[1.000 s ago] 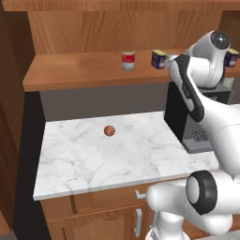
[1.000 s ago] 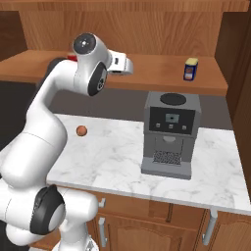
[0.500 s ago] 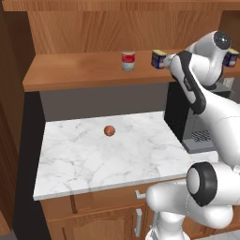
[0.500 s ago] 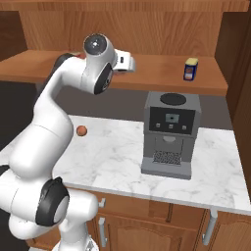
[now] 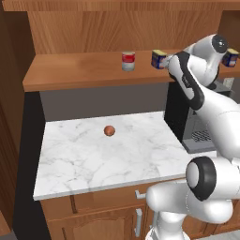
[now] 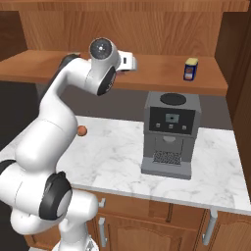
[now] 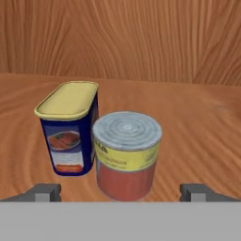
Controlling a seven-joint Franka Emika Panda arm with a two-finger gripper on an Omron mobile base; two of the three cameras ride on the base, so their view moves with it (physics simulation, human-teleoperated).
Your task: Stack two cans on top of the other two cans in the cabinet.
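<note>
gripper [image 7: 120, 192]: you've got it wide apart, empty | red can [image 7: 127, 155] dead ahead between the tips | blue can [image 7: 69, 128] touching its left | both upright on shelf [image 7: 197, 132]

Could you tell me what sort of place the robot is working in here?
It looks like a simulated home kitchen: a marble counter with drawers beneath, a coffee machine standing on it, and a wooden cabinet shelf above holding cans.
</note>
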